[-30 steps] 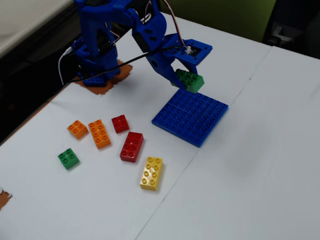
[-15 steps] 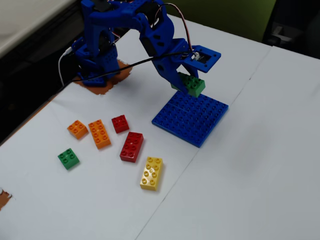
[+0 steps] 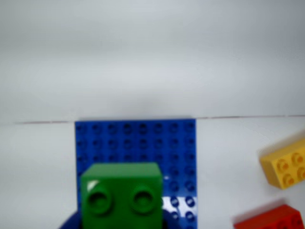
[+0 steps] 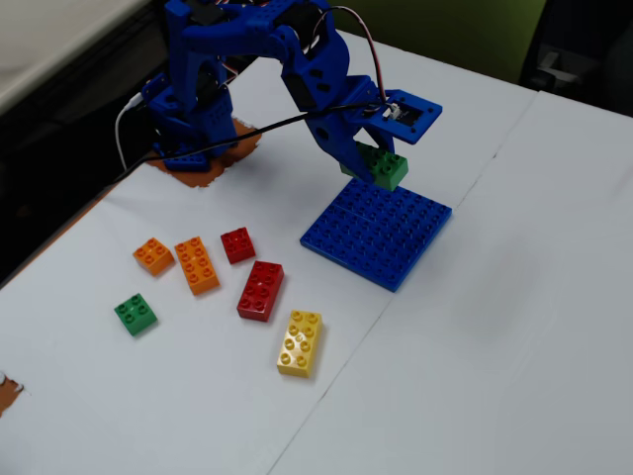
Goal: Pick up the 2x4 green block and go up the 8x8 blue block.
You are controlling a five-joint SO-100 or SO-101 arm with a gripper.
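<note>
2x4 green block [image 4: 381,165]: rigid, light, smooth-sided plastic, probably best pinched across the flat long sides. Clamped in the tool [image 4: 374,163], raised just above the far edge of the 8x8 blue block [image 4: 381,236]. Yellow brick [image 3: 283,164] apart on the white bench [image 4: 495,327].

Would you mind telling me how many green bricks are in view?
2: one green brick held in the gripper above the blue plate, one small green brick left of the orange ones.
</note>
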